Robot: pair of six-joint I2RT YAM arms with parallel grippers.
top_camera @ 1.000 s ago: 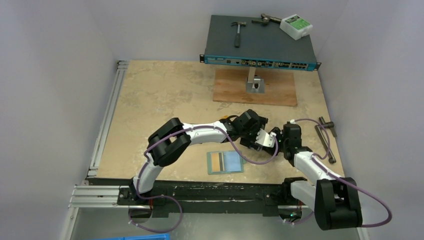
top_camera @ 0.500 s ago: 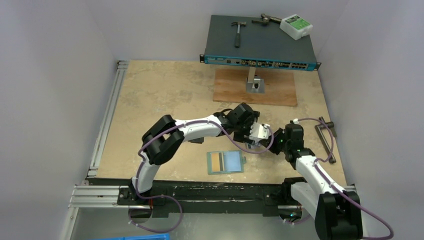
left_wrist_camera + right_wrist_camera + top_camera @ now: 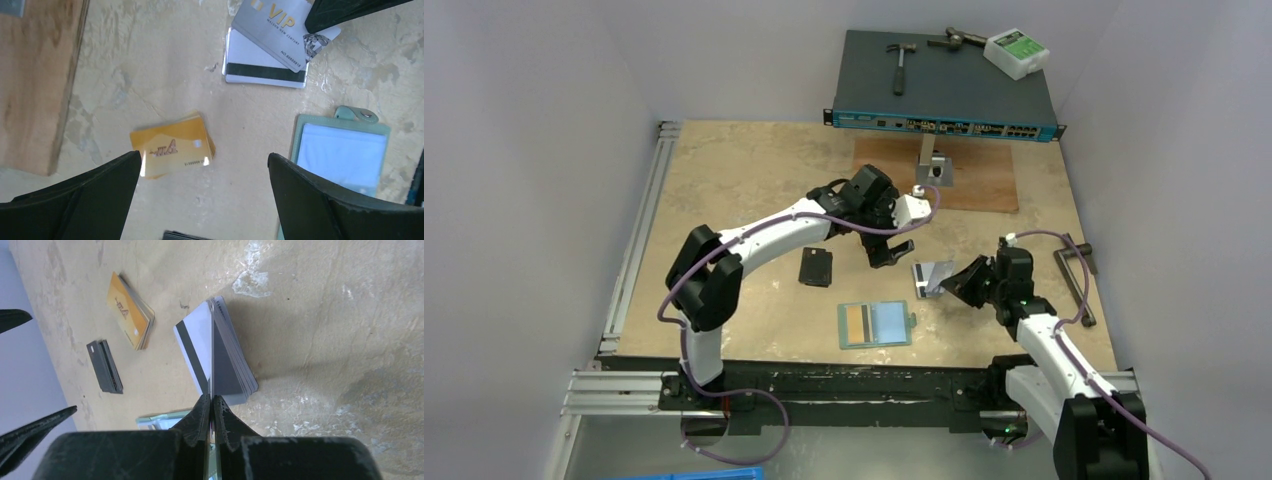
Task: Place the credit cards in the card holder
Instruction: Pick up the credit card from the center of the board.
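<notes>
Pinching one silver card (image 3: 272, 22) by its end in the right fingers (image 3: 197, 420), shut hard on the thin edge. Far end of that card tilted down over a white striped card (image 3: 265, 67) and the rest of the grey pile. Impossible to tell whether quite clear of them. Holding the left fingers (image 3: 75, 200) spread wide and empty above the orange cards (image 3: 172, 145), toward the middle of the surface (image 3: 724, 200). Aiming for the card holder (image 3: 874, 323), open with its pale lining up, close to the near edge about midway along, just nearer than the pile and apart from it.

Probably best to lift straight up first, to avoid dragging a second card along. Then swing toward the near edge, drop the free end to a shallow angle, square it with the pocket mouth, and slide rather than press down. Likely to skid, being light, so worth pinning one corner of the holder with the left fingers. Release only after seating most of the card. Leave the black rectangle (image 3: 815, 267) alone.
</notes>
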